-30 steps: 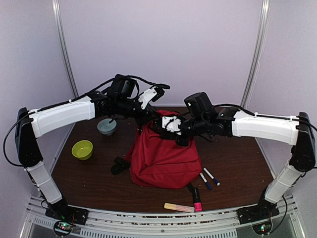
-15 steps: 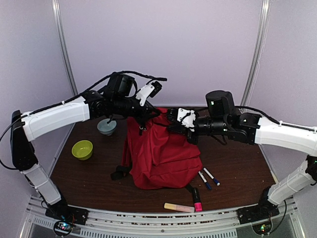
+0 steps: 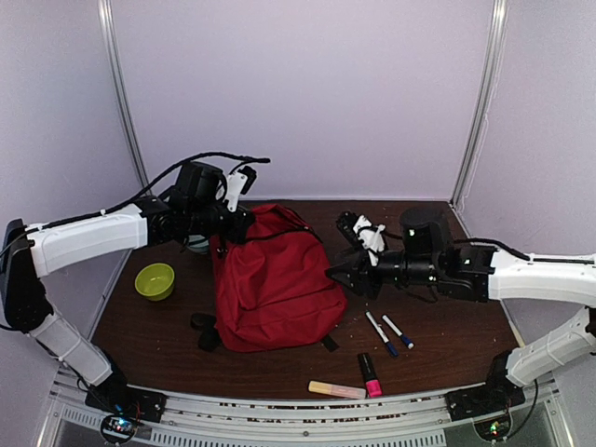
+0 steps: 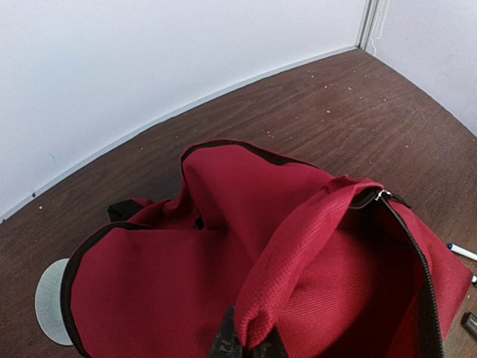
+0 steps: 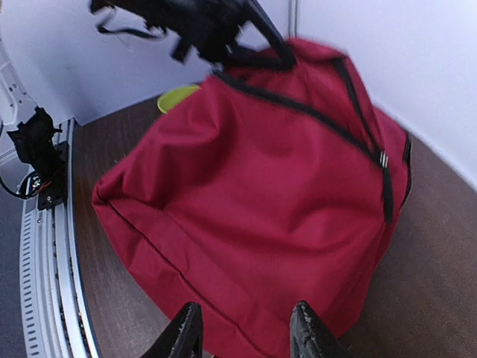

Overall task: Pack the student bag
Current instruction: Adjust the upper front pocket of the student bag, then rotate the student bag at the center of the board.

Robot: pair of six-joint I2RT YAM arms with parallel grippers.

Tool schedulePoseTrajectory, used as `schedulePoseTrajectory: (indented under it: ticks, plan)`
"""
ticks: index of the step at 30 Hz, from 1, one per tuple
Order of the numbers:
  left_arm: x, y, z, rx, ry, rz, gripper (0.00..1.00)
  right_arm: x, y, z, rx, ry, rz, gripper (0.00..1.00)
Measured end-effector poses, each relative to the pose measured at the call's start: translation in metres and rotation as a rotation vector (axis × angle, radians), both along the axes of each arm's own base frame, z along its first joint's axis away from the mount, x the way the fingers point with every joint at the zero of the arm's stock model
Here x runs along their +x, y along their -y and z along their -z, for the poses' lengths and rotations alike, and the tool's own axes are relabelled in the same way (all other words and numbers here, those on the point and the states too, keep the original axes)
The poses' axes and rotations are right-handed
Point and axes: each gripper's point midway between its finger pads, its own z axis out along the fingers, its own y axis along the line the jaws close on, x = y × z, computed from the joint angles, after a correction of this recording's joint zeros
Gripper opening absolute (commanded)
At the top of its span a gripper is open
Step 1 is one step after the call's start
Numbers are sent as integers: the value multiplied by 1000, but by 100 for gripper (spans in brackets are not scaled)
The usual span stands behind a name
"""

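The student bag (image 3: 275,284), a big red backpack with black zips, slumps on the brown table left of centre. My left gripper (image 3: 226,229) is shut on a fold of red fabric at the bag's upper left edge; the left wrist view shows that fold (image 4: 298,261) pinched between the fingertips of the left gripper (image 4: 250,341). My right gripper (image 3: 352,277) stands open just right of the bag, with nothing between its fingers. In the right wrist view the bag (image 5: 261,186) fills the frame beyond the spread right gripper (image 5: 246,335).
A green bowl (image 3: 155,280) sits left of the bag, and a grey-blue bowl (image 4: 51,302) lies behind it. Two blue-capped markers (image 3: 388,332), a pink highlighter (image 3: 370,374) and a pale one (image 3: 336,389) lie at the front right. A black strap (image 3: 204,333) trails front left.
My right gripper has let go of the bag, opened and drawn back to the right. My left gripper has pulled the bag's top leftward and lower, and the bag has shifted left.
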Motion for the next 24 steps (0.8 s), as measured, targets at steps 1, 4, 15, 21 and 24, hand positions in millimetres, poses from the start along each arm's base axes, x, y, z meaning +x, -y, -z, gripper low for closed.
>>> schedulePoseTrajectory:
  ticks: [1,4,15,21,24]
  plan:
    - [0,-1,3,-5,-5,-11,0,0,2,21,-17,-66,25,41]
    - [2,-2,2,-21,-4,-27,0,-2,9,78,-81,-240,95,41]
    - [15,-2,23,-55,-88,15,24,26,6,161,-254,-424,330,52]
    - [13,-2,27,-105,-194,124,86,62,20,161,-273,-383,466,53]
    - [3,6,3,-172,-224,235,94,94,33,156,-272,-365,544,53]
